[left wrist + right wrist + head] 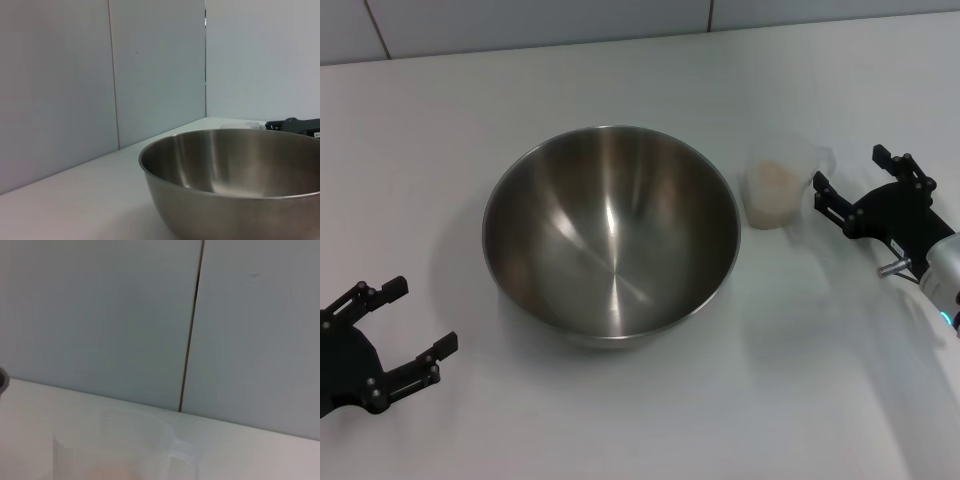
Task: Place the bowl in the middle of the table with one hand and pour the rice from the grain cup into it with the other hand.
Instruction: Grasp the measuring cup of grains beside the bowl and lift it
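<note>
Pale grey wall panels (520,20) stood behind the plain white matte table (640,80), and near the table's middle sat the large round stainless-steel mixing bowl (610,235), upright and with nothing in it.

Just beside the bowl, on the robot's right, stood the small clear frosted plastic grain cup (782,182), upright, with a pale mass of off-white rice (774,188) in its lower part. Close past the cup, away from the bowl, was the black two-finger right gripper (845,185), its fingers spread wide and clear of the cup, grasping nothing.

On the bowl's other side and nearer the robot, well apart from it, the black two-finger left gripper (415,325) hovered low over the table, its fingers likewise spread and empty.

From the left wrist, only the bowl's brushed side and rim (235,185) showed close up against the wall panels, with the cup's rim (242,125) and the dark right gripper (295,124) peeking just over the far edge. Neither the rice nor the left fingers appeared there. The right wrist view gave the cup's frosted rim (135,440) and handle up close and a bit of the bowl's rim at the left edge, with the table and wall seam behind it.
</note>
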